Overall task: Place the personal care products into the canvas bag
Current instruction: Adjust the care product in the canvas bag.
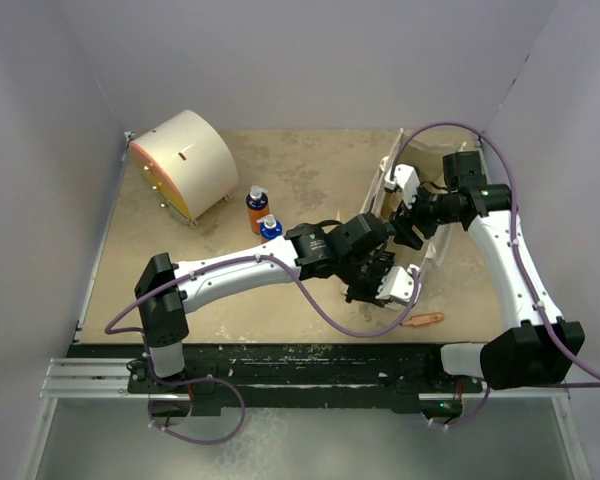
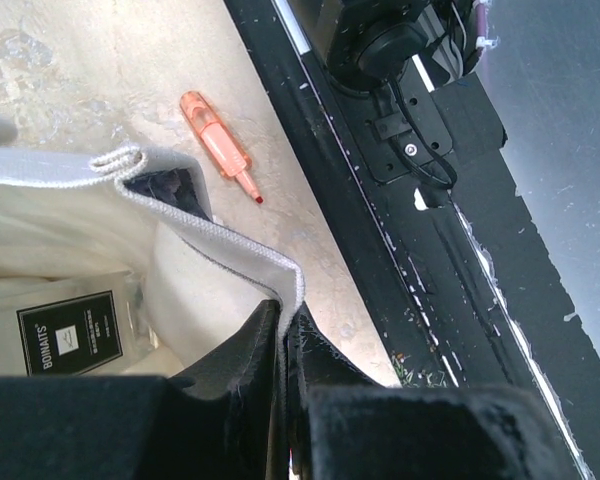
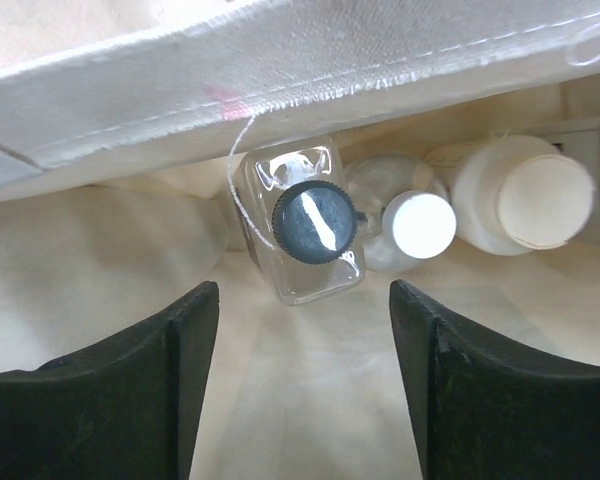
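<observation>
The canvas bag [image 1: 384, 190] stands open at the right of the table. My left gripper [image 1: 385, 285] is shut on the bag's near rim [image 2: 230, 250], with the cloth pinched between its fingers. My right gripper [image 3: 305, 310] is open and empty inside the bag, just above a clear squarish bottle with a black cap [image 3: 315, 225]. A clear bottle with a white cap [image 3: 418, 222] and a cream-white bottle [image 3: 525, 195] stand beside it. Another clear bottle with a black label [image 2: 70, 335] lies in the bag. An orange-and-blue bottle and a blue-and-white one [image 1: 257, 205] [image 1: 270, 228] stand on the table left of the bag.
A large cream drum with an orange face [image 1: 185, 165] lies at the back left. A small orange pen-like stick [image 1: 423, 319] [image 2: 218, 145] lies near the table's front edge, beside the bag. The black rail of the arm bases [image 2: 400, 150] runs along that edge.
</observation>
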You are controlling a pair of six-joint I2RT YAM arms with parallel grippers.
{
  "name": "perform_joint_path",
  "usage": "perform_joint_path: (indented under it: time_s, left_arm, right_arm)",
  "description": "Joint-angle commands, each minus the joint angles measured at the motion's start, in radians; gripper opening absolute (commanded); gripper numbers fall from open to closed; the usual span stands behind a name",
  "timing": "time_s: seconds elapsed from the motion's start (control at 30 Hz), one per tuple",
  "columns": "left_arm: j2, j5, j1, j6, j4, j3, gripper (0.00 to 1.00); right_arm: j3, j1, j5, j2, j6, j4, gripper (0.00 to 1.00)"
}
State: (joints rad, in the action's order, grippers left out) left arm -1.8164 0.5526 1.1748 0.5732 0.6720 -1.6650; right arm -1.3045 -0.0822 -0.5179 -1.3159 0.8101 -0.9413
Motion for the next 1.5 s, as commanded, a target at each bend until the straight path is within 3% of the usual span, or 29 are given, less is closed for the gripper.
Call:
perform_joint_path:
  time_s: [0.0,0.23,0.8,1.23,1.47]
  left_arm:
    - [0.030,-0.018,0.007,0.016,0.116,-0.018,0.12]
    - [0.051,-0.046,0.006,0.029,0.142,-0.049,0.12]
    - [0.051,-0.053,0.006,0.032,0.147,-0.056,0.11]
    - [0.061,-0.068,0.006,0.040,0.155,-0.069,0.11]
    - [0.062,-0.075,0.006,0.045,0.155,-0.065,0.11]
  right_arm:
    - [-0.058,-0.004,-0.007,0.041,-0.066,0.029,0.74]
    - [-0.029,-0.004,-0.013,0.009,-0.058,0.063,0.80]
    - [0.000,-0.014,-0.028,-0.086,-0.058,0.133,0.71]
    - [0.036,-0.040,-0.054,-0.076,-0.044,0.053,0.49]
    - [0.031,-0.040,-0.067,-0.054,-0.036,0.002,0.28]
